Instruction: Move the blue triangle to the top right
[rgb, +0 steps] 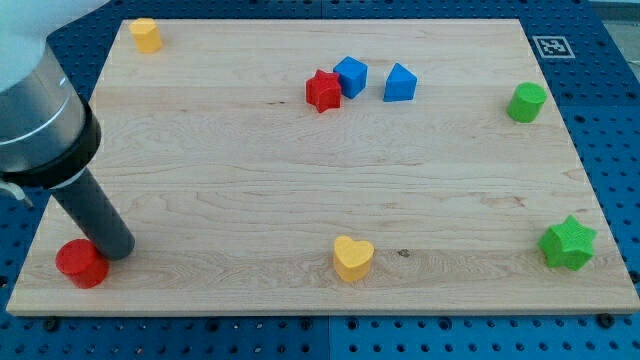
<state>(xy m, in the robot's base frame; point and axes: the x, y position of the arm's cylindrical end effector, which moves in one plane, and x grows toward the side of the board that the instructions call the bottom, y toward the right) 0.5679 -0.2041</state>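
Robotics lab bench: wooden board (300, 200) resting on blue perforated table (600, 100), printed fiducial marker (549, 46) at frame's upper right, robot arm (40, 120) entering from upper left.

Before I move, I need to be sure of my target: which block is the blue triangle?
Start at the wooden board's top edge, a little right of the middle, where three blocks sit in a row. The blue triangle is the rightmost, standing apart from the blue cube, which touches the red star. Its peaked top distinguishes it. My tip is far off, by the red cylinder.
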